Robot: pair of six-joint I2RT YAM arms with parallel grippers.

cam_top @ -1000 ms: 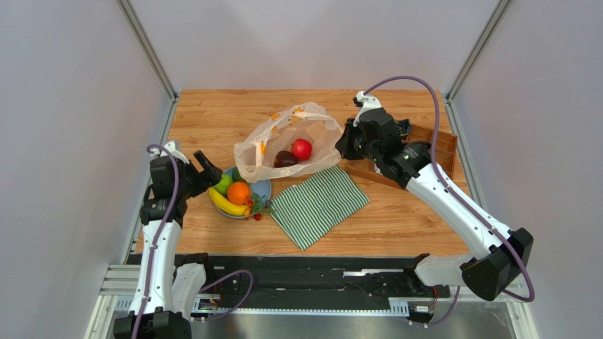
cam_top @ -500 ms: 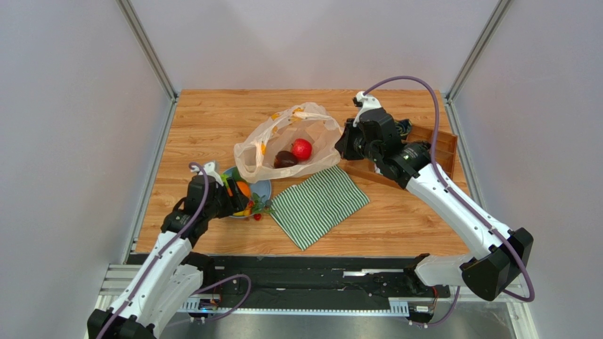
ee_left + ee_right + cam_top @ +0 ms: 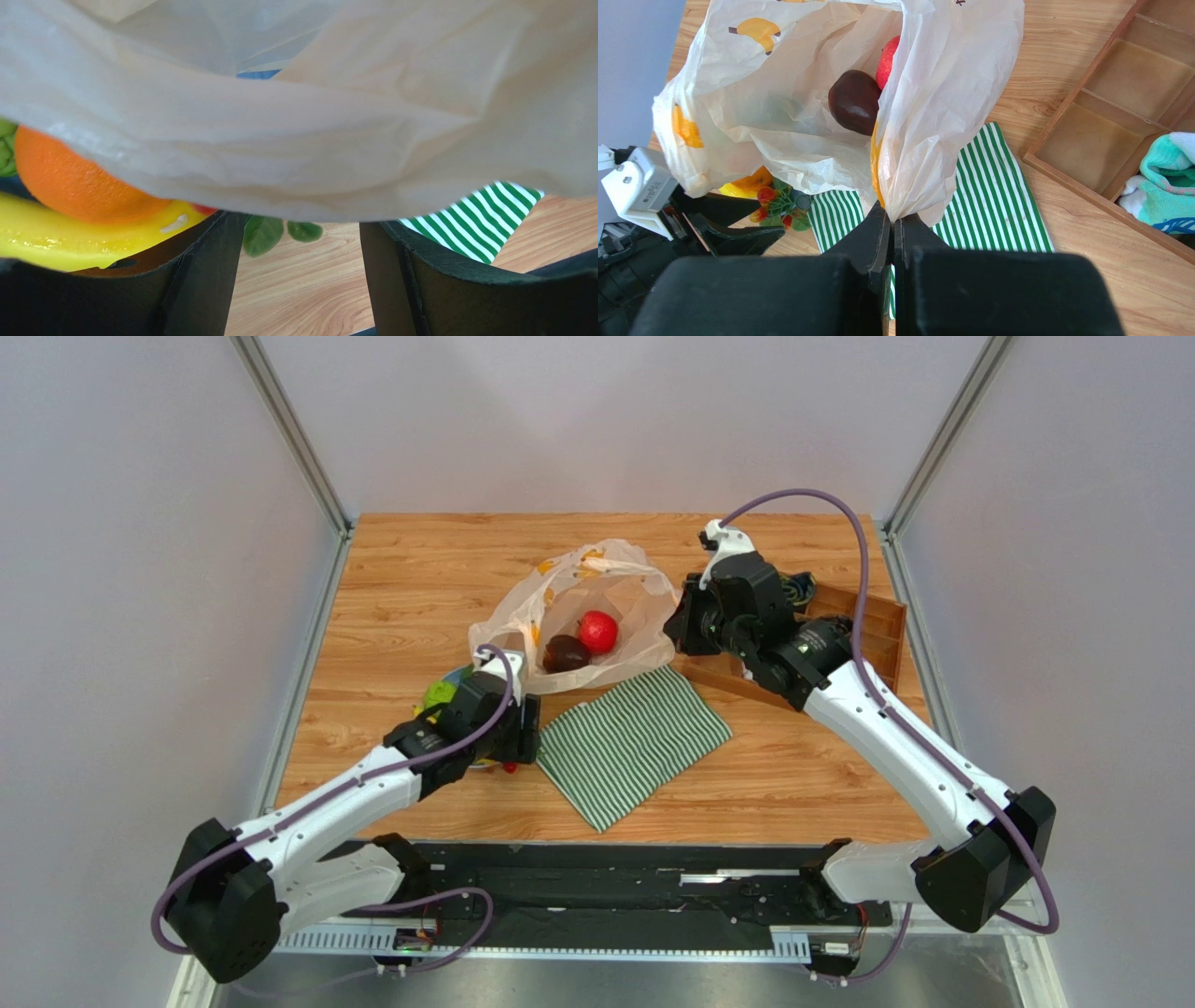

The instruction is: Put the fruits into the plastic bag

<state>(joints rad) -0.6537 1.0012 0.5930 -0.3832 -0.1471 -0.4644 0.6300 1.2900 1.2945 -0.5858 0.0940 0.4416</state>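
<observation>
The plastic bag (image 3: 589, 609) lies open at mid-table, and my right gripper (image 3: 893, 222) is shut on its right edge, holding it up. Inside it lie a red apple (image 3: 598, 632) and a dark fruit (image 3: 565, 653). My left gripper (image 3: 522, 731) reaches low across the plate, open with berry leaves and bare table between its fingers (image 3: 203, 280). The bag (image 3: 302, 105) hangs just above it. In the left wrist view an orange (image 3: 70, 178) and a banana (image 3: 77, 238) sit to the left, with berry leaves (image 3: 270, 234) ahead. The green apple (image 3: 439, 696) peeks out beside the left arm.
A green-striped cloth (image 3: 631, 742) lies right of the plate, just beside the left gripper. A wooden compartment tray (image 3: 1116, 119) holding rolled socks (image 3: 1169, 182) sits at the right. Red berries (image 3: 773, 199) lie at the plate's near edge.
My left arm swung from the plate's left side across the plate to its right edge, under the bag, and its jaws narrowed a little. The right arm and bag held still.
</observation>
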